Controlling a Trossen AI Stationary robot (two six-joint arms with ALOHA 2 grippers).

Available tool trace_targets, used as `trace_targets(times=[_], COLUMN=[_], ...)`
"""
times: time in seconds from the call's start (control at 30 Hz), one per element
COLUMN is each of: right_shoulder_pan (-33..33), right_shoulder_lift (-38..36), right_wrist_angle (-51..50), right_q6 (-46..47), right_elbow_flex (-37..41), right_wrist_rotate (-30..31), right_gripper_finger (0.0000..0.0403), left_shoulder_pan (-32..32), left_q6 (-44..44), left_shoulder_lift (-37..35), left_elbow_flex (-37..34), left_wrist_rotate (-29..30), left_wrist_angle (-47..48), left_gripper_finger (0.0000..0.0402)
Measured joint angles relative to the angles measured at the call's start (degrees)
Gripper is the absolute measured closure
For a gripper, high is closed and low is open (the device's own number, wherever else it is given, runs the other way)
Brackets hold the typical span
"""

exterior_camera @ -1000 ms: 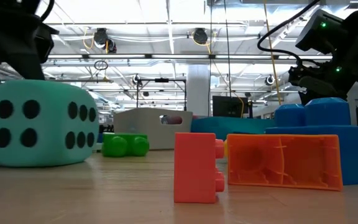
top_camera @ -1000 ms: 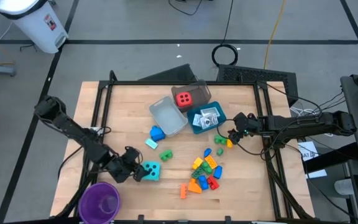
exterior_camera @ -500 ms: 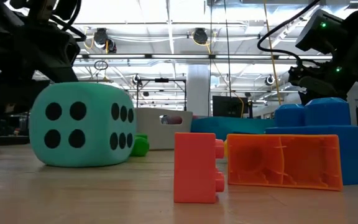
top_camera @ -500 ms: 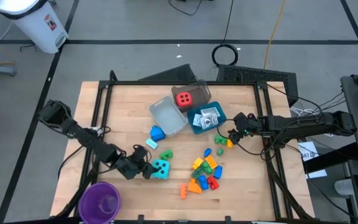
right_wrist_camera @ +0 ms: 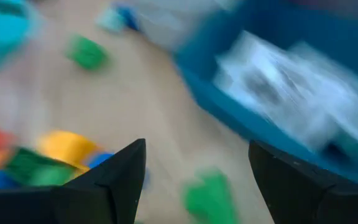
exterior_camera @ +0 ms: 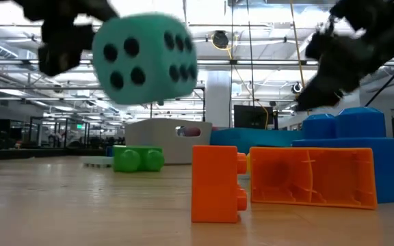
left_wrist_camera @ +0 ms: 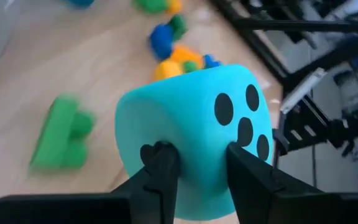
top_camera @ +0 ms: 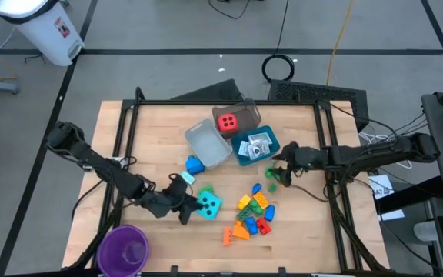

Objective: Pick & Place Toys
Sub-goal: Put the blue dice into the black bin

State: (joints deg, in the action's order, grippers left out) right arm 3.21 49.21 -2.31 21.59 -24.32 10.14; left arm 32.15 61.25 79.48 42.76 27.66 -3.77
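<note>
From the high view we see the left gripper (top_camera: 193, 205) well above the wooden table (top_camera: 152, 131), with its fingers closed on the cyan die (top_camera: 209, 203). The die is just left of the pile of bricks (top_camera: 252, 215), and the purple cup (top_camera: 123, 248) stands well to the left of that pile, at the table's front edge. The right gripper (top_camera: 278, 174) is a little above the right side of the pile, close to the blue tray (top_camera: 242, 156) with the white packets (top_camera: 257, 145). The red die (top_camera: 227, 121) sits in another tray behind the blue one, and a grey tray (top_camera: 206, 143) lies to their left.

From the low view we see the cyan die (exterior_camera: 144, 59) raised clear of the table, high to the left of the orange brick (exterior_camera: 216, 183) that stands in front. A green brick (exterior_camera: 137, 158) lies farther back on the table, below the die.

In the left wrist view the two dark fingers (left_wrist_camera: 160, 163) press on the near face of the cyan die (left_wrist_camera: 197, 124), so they grip it. A green brick (left_wrist_camera: 63, 134) lies on the wood beside the die.

In the right wrist view the fingers (right_wrist_camera: 114, 174) stand apart and hold nothing; the blue tray (right_wrist_camera: 241, 112) with packets lies beyond them.
</note>
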Motion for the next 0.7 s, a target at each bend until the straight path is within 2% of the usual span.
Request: trace_targets(times=[0.23, 0.37, 0.47, 0.53, 0.7], right_shoulder_pan=[13.3, 18.2, 19.8, 20.0, 19.0], right_shoulder_lift=[6.2, 15.0, 22.1, 26.1, 34.8], right_wrist_angle=[21.2, 36.4, 48.7, 51.9, 49.5], right_q6=[-16.0, -24.4, -26.7, -27.9, -30.3], right_elbow_flex=[0.0, 0.0, -0.8, -2.5, -10.3], right_wrist_rotate=[0.1, 0.1, 0.2, 0.1, 0.2], right_gripper_finger=[0.0147, 0.0141, 0.0119, 0.0098, 0.0042], left_shoulder_pan=[-0.9, -1.6, -2.2, -2.5, -3.1], left_q6=[-13.3, -15.6, -15.5, -14.9, -13.6], left_shoulder_lift=[0.2, 0.2, 0.2, 0.2, 0.2], left_elbow_flex=[7.6, 9.2, 9.2, 9.2, 9.2], left_wrist_rotate=[0.9, -0.1, -0.7, -0.7, -1.2], left_wrist_angle=[1.3, 2.6, 3.5, 4.1, 5.4], left_gripper_finger=[0.0284, 0.0284, 0.0284, 0.0284, 0.0284])
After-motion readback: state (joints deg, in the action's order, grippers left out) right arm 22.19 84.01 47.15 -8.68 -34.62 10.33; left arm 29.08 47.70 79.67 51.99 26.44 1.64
